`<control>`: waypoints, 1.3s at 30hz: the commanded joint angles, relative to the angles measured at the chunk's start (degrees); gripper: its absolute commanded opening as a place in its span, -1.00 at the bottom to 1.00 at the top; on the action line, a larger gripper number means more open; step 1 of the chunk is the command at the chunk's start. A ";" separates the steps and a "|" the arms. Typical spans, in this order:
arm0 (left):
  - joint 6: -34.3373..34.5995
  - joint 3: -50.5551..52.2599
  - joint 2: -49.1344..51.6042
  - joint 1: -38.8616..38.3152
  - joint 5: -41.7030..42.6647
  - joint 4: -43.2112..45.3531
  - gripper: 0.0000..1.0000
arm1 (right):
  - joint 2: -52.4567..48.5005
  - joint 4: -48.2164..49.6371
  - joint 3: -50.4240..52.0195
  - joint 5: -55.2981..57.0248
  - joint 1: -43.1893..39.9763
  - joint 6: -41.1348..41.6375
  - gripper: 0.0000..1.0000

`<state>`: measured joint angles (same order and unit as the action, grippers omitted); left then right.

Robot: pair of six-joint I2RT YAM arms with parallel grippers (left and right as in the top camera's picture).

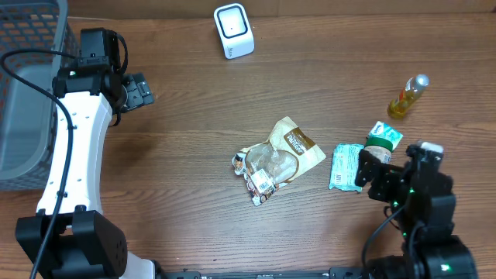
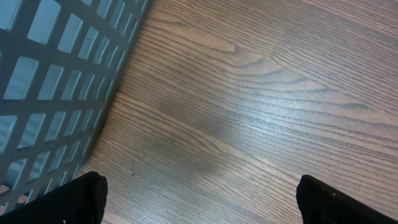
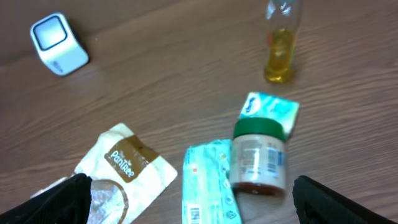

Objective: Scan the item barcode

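Overhead view: a grey lattice basket [image 1: 19, 93] fills the far left edge of the wooden table [image 1: 194, 101]. Just right of it, in the upper left, hangs my left gripper [image 1: 142, 91], jaws spread wide and holding nothing. My left wrist camera shows only bare wood and the basket wall between my fingertips. At the top centre stands the white barcode scanner [image 1: 233, 31], well apart from everything else. In the middle of the frame lies a crumpled snack pouch [image 1: 279, 153], part clear and part tan with a brown label. Right of it is a teal packet [image 1: 345, 167] lying flat, with a barcode visible on its near end in my right wrist view. Touching its right side is a jar [image 1: 379, 147] with a green lid, and a smaller teal packet [image 1: 390, 133] is just behind the jar. My right gripper [image 1: 364, 172] hovers at the lower right, beside these items, jaws wide apart and empty. Further up on the right is a small bottle of yellow liquid [image 1: 408, 98], on its own
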<state>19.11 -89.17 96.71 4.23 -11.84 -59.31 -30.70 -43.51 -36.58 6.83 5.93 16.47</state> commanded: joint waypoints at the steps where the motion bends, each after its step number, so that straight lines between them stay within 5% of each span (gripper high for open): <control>1: -0.26 -0.20 0.48 -0.17 -0.57 -0.02 0.99 | 2.78 4.42 6.03 -2.69 -0.33 0.07 1.00; 13: -0.26 -0.20 0.48 -0.17 -0.57 0.00 0.99 | 8.57 18.03 20.20 -4.63 -0.33 0.07 1.00; 39: -0.26 -0.20 0.48 -0.17 -0.57 0.00 0.99 | 23.80 35.82 34.01 -5.05 -0.35 0.07 1.00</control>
<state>19.09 -89.17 96.71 4.23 -11.84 -59.31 -9.72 -9.69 -4.64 1.89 5.93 16.51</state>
